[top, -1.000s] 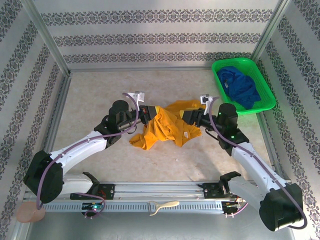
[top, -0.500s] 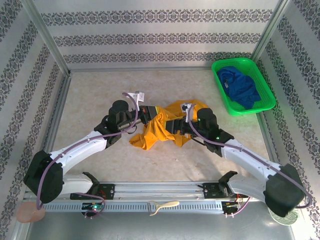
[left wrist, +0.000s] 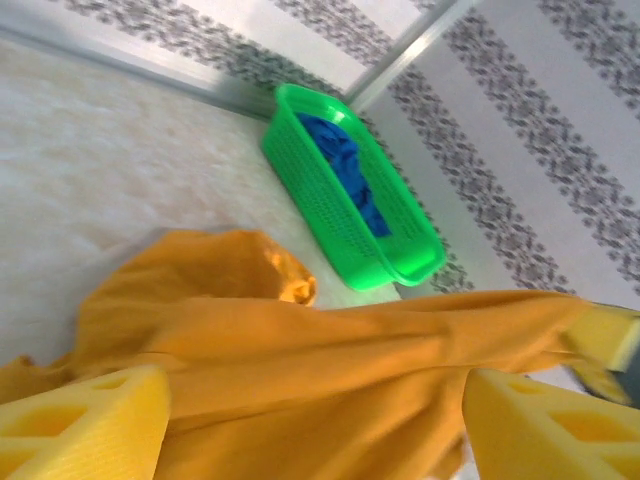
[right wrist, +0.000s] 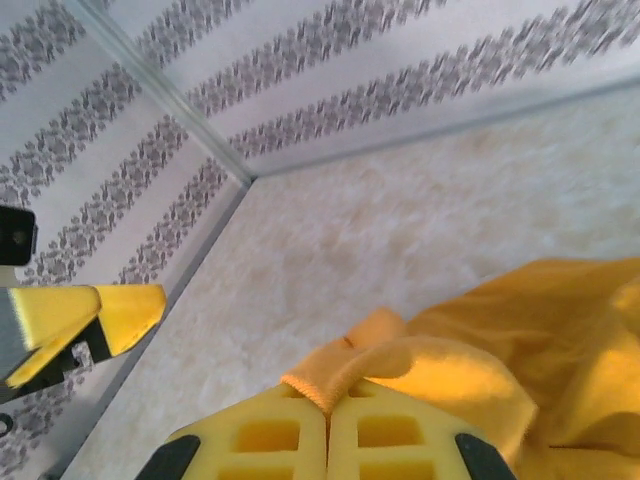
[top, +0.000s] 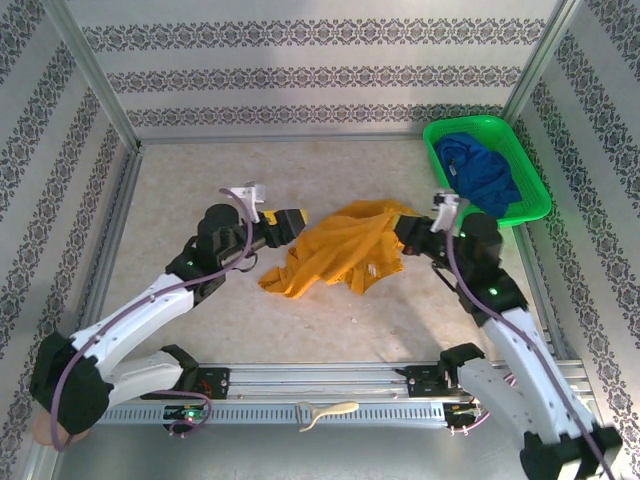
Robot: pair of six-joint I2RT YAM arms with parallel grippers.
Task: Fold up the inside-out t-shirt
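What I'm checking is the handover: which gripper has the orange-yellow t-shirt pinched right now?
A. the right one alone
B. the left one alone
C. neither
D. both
A: the right gripper is shut on a fold of the t-shirt, while the left gripper stands open, its fingers wide apart.

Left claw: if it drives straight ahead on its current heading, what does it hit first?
The orange-yellow t-shirt. In the left wrist view its cloth spans the line between the left claw's open fingers, close ahead. The exact gap is unclear.
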